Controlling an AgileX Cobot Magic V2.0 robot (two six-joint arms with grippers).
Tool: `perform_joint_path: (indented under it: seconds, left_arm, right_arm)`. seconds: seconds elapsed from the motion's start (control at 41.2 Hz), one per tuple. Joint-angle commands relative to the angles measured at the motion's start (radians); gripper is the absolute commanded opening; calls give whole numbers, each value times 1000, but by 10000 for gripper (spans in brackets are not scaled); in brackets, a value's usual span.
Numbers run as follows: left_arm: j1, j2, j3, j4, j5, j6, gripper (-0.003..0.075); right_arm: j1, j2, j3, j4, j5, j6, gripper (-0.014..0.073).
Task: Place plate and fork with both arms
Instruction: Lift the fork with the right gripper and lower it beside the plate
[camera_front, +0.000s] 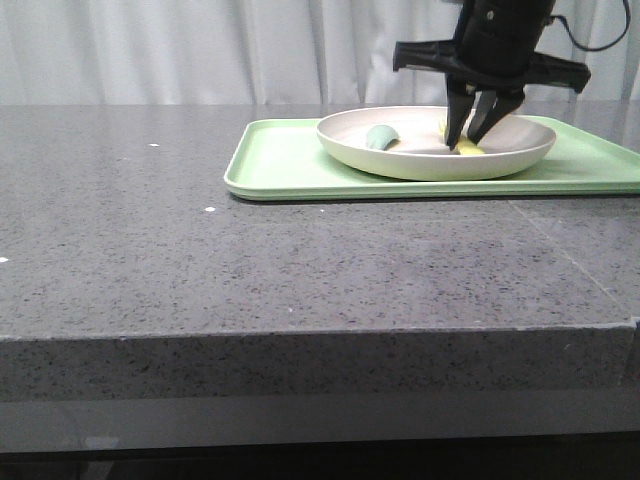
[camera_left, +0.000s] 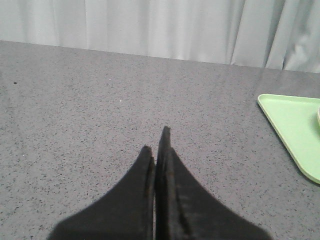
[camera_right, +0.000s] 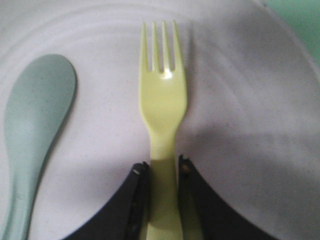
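Note:
The cream-white plate (camera_front: 430, 162) sits on a light green tray (camera_front: 285, 160) at the back right of the table. The pale yellow fork (camera_right: 164, 100) lies in the plate, and a bit of it shows in the front view (camera_front: 468, 148). My right gripper (camera_front: 470, 135) reaches down into the plate. In the right wrist view (camera_right: 161, 167) its fingers press both sides of the fork's handle, with the tines pointing away. The plate's floor (camera_right: 245, 100) lies under the fork. My left gripper (camera_left: 156, 142) is shut and empty over bare table, and it is out of the front view.
A small teal-green spoon (camera_front: 381, 137) lies in the plate beside the fork, also in the right wrist view (camera_right: 35, 115). The tray's corner (camera_left: 295, 130) shows in the left wrist view. The grey stone table (camera_front: 200, 260) stretches to the left and front. White curtains hang behind.

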Motion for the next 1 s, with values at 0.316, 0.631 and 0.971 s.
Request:
perform_joint_path:
  seconds: [0.316, 0.631, 0.971]
  left_arm:
    - [1, 8, -25, -6, -84, -8, -18]
    - [1, 8, -25, -6, -84, -8, -18]
    - [1, 8, -25, -6, -84, -8, -18]
  right_arm:
    - [-15, -66, -149, -62, 54, -4, 22]
    - [-115, -66, -176, -128, 135, -14, 22]
    - [-196, -54, -176, -132, 144, -55, 22]
